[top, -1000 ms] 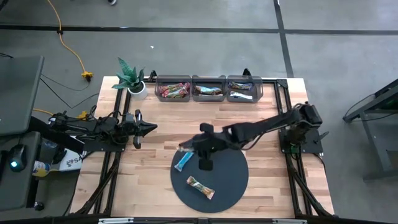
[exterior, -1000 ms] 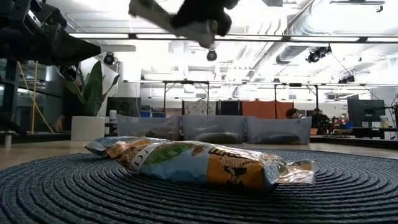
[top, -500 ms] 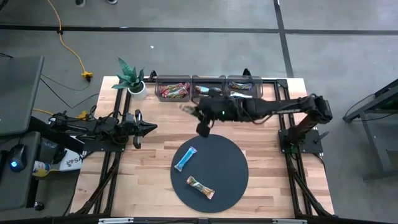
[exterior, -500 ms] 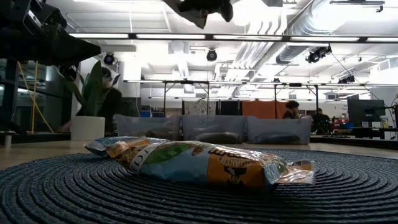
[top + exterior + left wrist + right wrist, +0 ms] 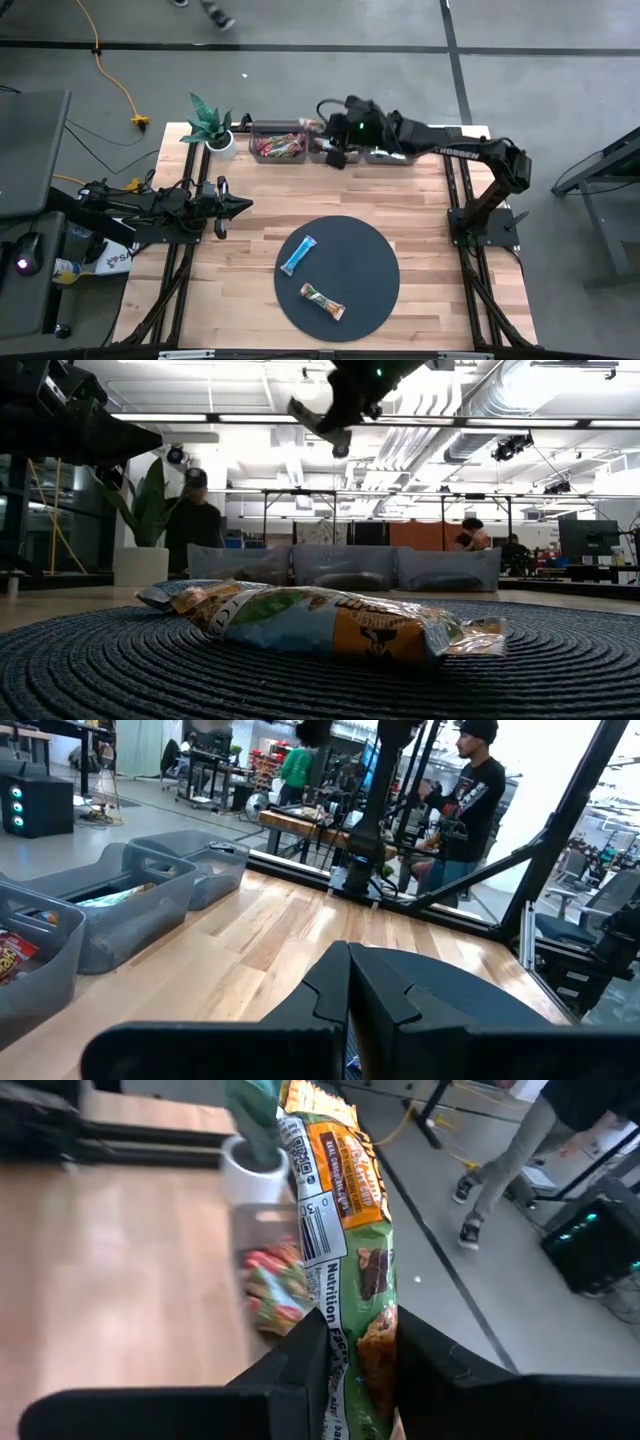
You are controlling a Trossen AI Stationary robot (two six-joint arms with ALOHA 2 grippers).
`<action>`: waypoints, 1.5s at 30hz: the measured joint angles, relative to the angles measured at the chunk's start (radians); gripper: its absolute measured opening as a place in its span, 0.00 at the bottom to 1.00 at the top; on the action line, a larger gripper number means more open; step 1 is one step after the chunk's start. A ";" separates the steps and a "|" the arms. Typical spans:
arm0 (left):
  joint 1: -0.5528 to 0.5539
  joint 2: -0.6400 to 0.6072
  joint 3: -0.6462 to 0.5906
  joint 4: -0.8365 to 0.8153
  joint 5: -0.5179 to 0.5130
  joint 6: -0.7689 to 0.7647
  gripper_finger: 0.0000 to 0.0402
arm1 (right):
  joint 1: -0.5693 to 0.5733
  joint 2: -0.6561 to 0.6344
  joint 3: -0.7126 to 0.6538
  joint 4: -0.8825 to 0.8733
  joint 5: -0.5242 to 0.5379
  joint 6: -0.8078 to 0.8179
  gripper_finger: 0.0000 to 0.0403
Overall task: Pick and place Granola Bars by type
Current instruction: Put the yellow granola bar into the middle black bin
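Green-brown bar [image 5: 345,1250] pinched in the right gripper [image 5: 335,135] above the bins [image 5: 335,143], which already hold bars; two bars [image 5: 297,256] wait on the mat [image 5: 370,275]; left gripper's [image 5: 235,205] fingers pressed together.

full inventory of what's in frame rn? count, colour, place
Granola bar held: 1, green-orange wrapper, in the right gripper above the bins.
Granola bars on the disc: 2, one light blue, one green-brown multicolour.
Granola bars in the bins: count unclear; red/pink in the left bin, brownish in the middle, bluish in the right.
Clear plastic bins: 3, in a row at the table's far edge.
Disc: 1, dark, round, near middle of the table.
Potted plant: 1, green in a white pot, far left corner.
Table: 1, light wood.
People: at least 2 in the room behind, one in dark clothes.
Left gripper: parked at the table's left side.
Right gripper: shut on the bar, over the bins.
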 joint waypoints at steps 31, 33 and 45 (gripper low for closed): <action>0.000 0.000 0.000 0.000 -0.001 0.000 0.00 | -0.379 0.291 0.000 -0.036 -0.482 -0.144 0.19; 0.000 0.000 0.000 0.000 -0.001 0.000 0.00 | -0.394 0.308 0.000 -0.067 -0.515 -0.113 0.19; 0.000 0.000 0.000 0.000 0.000 0.000 0.00 | -0.427 0.337 -0.001 -0.254 -0.564 -0.100 0.19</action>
